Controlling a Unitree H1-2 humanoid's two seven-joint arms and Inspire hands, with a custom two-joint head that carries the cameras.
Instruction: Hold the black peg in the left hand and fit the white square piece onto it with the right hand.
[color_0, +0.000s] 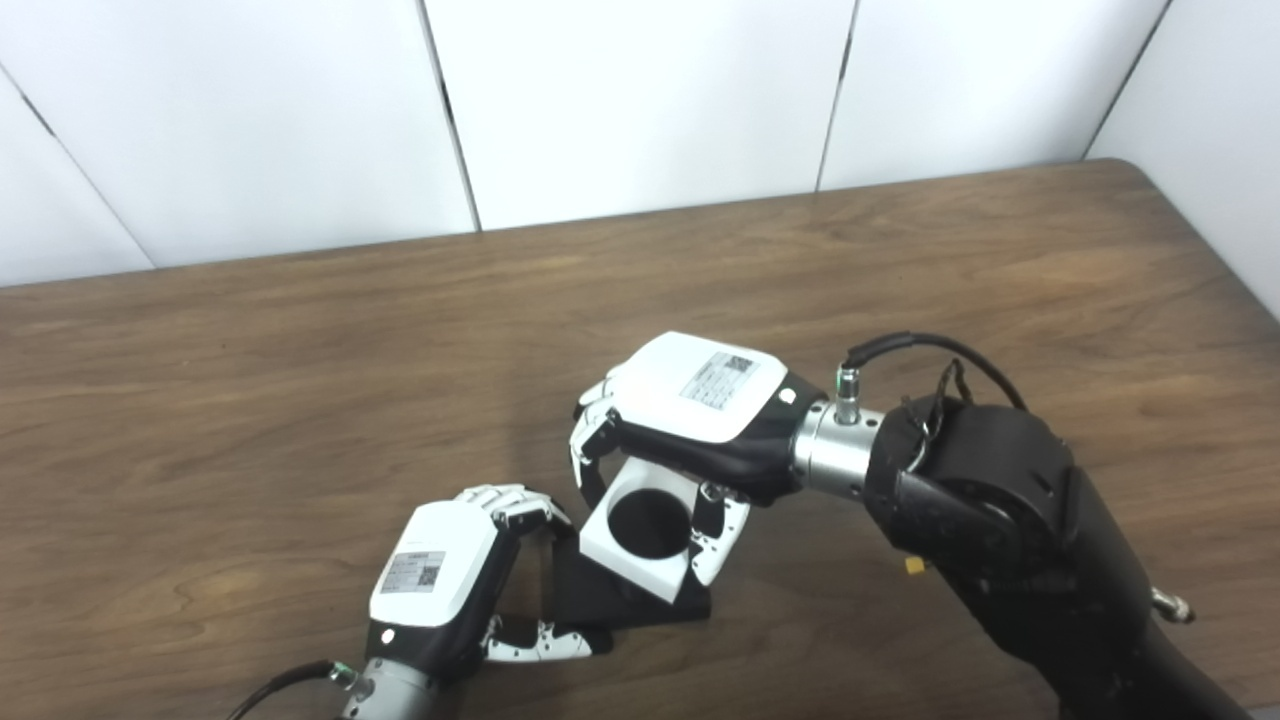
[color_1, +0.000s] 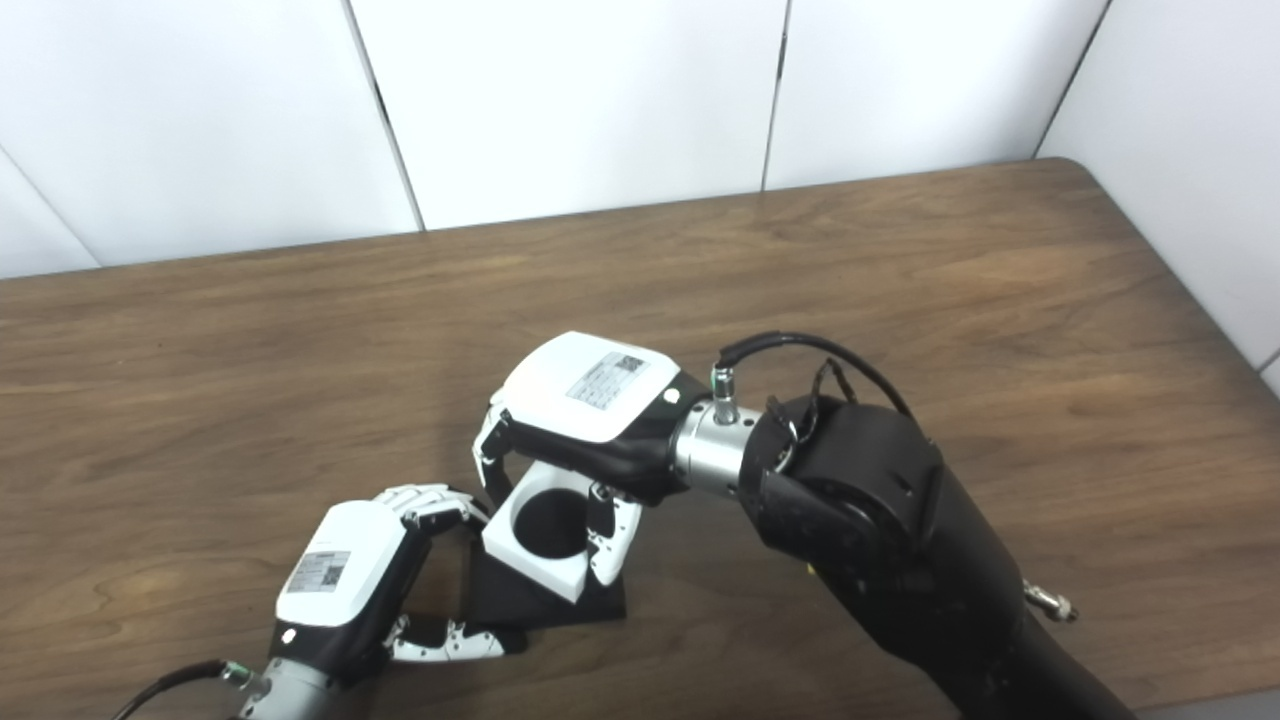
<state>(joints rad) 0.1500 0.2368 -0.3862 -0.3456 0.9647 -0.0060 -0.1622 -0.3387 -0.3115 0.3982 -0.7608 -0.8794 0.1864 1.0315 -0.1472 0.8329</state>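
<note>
- nearest, the left hand (color_0: 440, 580) grips the black peg's base (color_0: 610, 605) on the wooden table (color_0: 300, 400).
- just behind, the right hand (color_0: 690, 420) has its fingers closed around the white square piece (color_0: 640, 530), sitting tilted over the base.

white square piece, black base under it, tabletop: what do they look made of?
White square piece: likely matte plastic, maybe printed; flat even white, crisp round hole. Black base: matte black, probably plastic too; little detail shows. Table: wood-grain surface, slight sheen; could be laminate.
</note>
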